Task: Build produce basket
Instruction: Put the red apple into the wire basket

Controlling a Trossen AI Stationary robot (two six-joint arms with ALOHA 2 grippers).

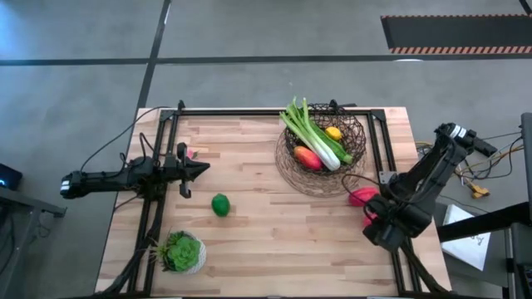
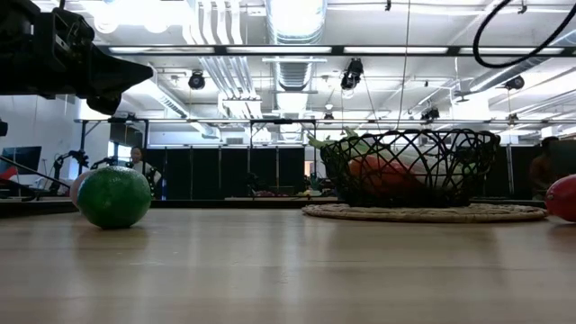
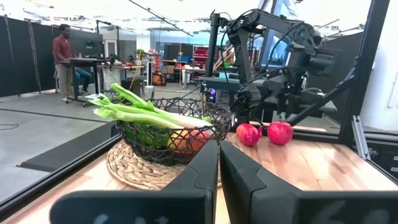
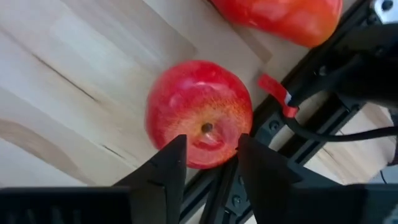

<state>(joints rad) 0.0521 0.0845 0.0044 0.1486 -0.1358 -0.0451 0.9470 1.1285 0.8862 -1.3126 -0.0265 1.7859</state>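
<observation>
1. high view: wire basket sits on a woven mat at the table's far right, holding green leafy stalks, a yellow lemon and a red-orange piece. green lime lies loose mid-left. potted spiky plant at near left corner. left gripper hovers at the left edge, pointing at the basket. right gripper is down at the right edge by two red fruits.
2. low view: lime on the table at left, basket at right, a red fruit at the far right edge.
3. left wrist view: jaws together, nothing between them. basket ahead, two red apples beyond it. a person stands in the room.
4. right wrist view: jaws apart, just over a red apple, not clamped. second red piece nearby. no readable writing anywhere.
</observation>
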